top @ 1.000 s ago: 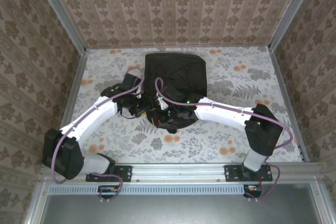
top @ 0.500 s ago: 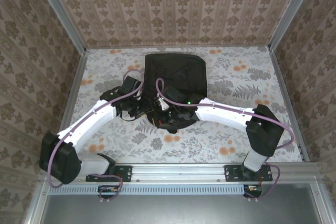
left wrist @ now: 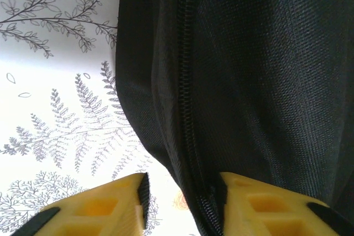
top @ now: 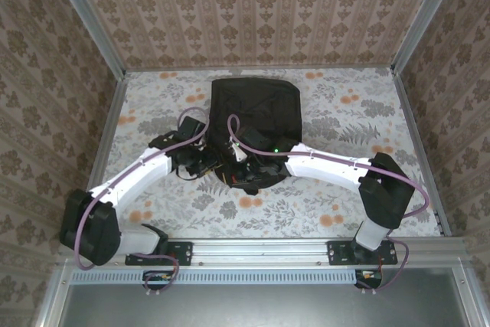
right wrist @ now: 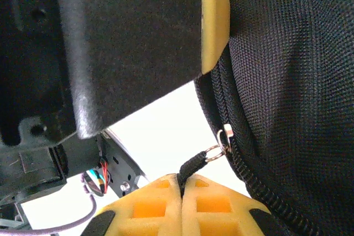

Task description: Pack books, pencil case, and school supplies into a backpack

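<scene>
The black backpack (top: 255, 116) lies flat at mid table, its near end under both grippers. My right gripper (right wrist: 181, 189) is shut on the black cord pull (right wrist: 192, 168) of the zip slider (right wrist: 224, 135) at the backpack's (right wrist: 287, 81) near edge. My left gripper (left wrist: 180, 203) straddles the zipped edge of the backpack (left wrist: 249, 70) from the left. Its jaws stand apart: the right pad (left wrist: 221, 192) rests against the fabric and the left pad (left wrist: 141, 197) is clear of it. From above, the left gripper (top: 205, 161) and right gripper (top: 242, 160) sit close together. The books, pencil case and school supplies are hidden.
The floral tablecloth (top: 344, 112) spreads around the backpack, with patterned walls on three sides. In the right wrist view the left gripper's black and yellow finger (right wrist: 213, 20) hangs just above the zip pull. A metal rail (top: 260, 249) runs along the near edge.
The left gripper's jaws have narrowed around the backpack's edge, and the left arm has shifted slightly. The right arm has held still on the pull.
</scene>
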Motion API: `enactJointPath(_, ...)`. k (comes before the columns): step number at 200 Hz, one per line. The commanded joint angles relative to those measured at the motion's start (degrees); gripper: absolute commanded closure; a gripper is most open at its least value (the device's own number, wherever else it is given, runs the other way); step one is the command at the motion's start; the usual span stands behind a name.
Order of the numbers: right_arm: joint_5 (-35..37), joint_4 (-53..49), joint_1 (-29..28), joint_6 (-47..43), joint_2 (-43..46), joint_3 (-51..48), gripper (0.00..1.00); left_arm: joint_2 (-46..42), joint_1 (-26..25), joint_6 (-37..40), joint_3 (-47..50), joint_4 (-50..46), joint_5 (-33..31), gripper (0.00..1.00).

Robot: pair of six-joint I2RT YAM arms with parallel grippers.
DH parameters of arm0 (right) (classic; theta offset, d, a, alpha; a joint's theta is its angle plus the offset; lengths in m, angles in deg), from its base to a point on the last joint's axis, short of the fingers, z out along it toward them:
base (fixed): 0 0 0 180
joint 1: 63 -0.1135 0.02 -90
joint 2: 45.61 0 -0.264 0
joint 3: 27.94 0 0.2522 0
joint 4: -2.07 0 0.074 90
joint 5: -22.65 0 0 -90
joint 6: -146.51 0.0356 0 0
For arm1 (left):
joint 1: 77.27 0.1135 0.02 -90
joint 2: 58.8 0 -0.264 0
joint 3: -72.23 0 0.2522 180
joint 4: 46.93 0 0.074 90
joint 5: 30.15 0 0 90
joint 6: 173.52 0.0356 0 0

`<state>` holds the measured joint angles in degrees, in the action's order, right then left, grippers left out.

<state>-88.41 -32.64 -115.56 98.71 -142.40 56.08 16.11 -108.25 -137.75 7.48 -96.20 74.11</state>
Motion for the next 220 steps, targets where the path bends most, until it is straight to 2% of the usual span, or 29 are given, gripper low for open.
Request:
enactJointPath(1,-0.35,-0.77,-0.27,-0.95,2.29,-0.64,1.00,0.85,0.40,-0.08,0.58,1.66,-0.20,0.69)
enactJointPath(39,0.78,-3.15,-0.29,-2.18,3.00,-1.19,1.00,0.95,1.12,1.16,0.31,1.91,-0.16,1.00)
enactJointPath(89,3.34,-7.99,0.84,-4.64,6.97,-3.99,1.00,-3.66,4.46,3.82,1.40,-0.07,-0.42,1.00)
enactJointPath(100,3.62,-8.61,1.29,-4.97,7.99,-4.90,1.00,-4.20,6.70,4.32,1.73,-0.41,-0.20,1.00)
enactJointPath(152,3.92,-11.01,4.24,-6.46,12.44,-8.40,1.00,-5.13,8.39,5.80,2.29,-1.06,0.33,1.00)
enactJointPath(180,-0.27,-11.67,5.11,-7.66,12.17,-8.29,1.00,-5.16,8.32,6.25,2.19,-1.06,0.32,1.00)
enactJointPath(220,-5.39,-16.08,5.25,-6.65,9.45,-0.92,1.00,-4.75,5.89,6.51,0.79,-1.47,-1.57,1.00)
